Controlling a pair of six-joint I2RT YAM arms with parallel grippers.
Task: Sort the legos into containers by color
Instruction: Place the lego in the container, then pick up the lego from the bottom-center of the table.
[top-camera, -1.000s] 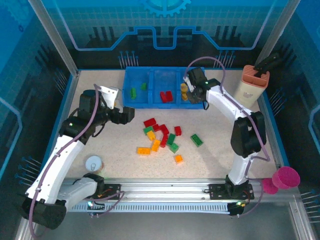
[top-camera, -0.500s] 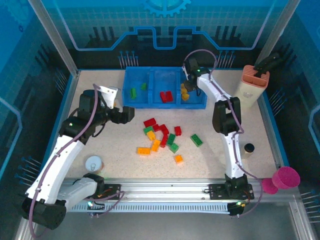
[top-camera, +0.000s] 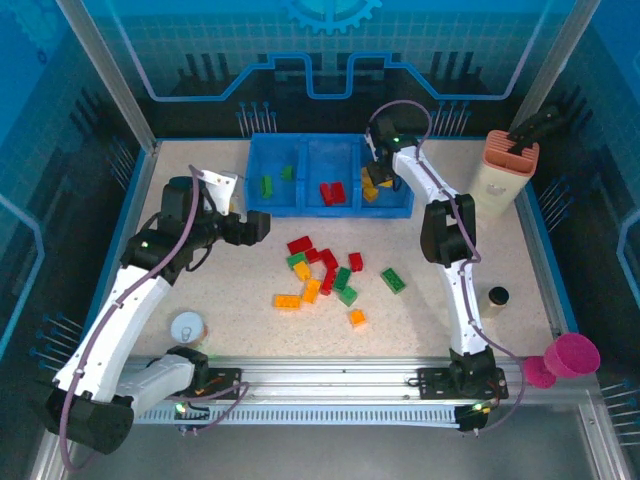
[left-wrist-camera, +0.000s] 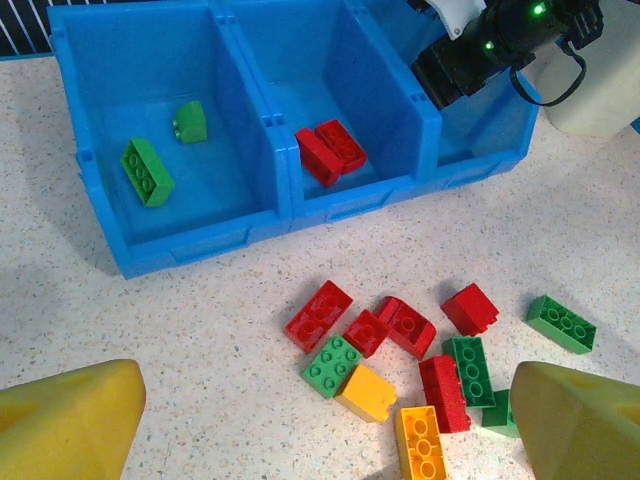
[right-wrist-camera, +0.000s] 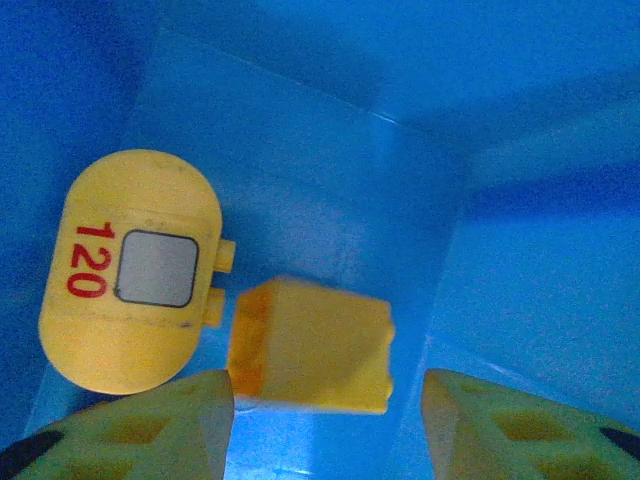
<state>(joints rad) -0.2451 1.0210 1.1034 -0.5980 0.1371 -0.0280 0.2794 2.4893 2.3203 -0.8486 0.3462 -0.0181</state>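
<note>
The right tool (right-wrist-camera: 325, 392) is down inside the right-hand box (right-wrist-camera: 320, 190) of the blue tray (left-wrist-camera: 200, 245), because that looks like the place for yellow legos. Its two sides are partly open. There is a gap next to the yellow brick (right-wrist-camera: 312, 345), so the brick looks loose and not held. The brick lies just beside a round yellow piece (right-wrist-camera: 130, 270) marked 120. The green bricks (left-wrist-camera: 148, 172) sit in the left box and the red bricks (left-wrist-camera: 330, 152) in the middle box, so each box gets one color. The left tool (left-wrist-camera: 320, 425) hangs wide open with nothing in it. It is high up to the left of the loose pile of legos (left-wrist-camera: 420, 350) on the surface (left-wrist-camera: 150, 320), likely so it is ready to pick one up. Many bricks are not sorted yet.
</note>
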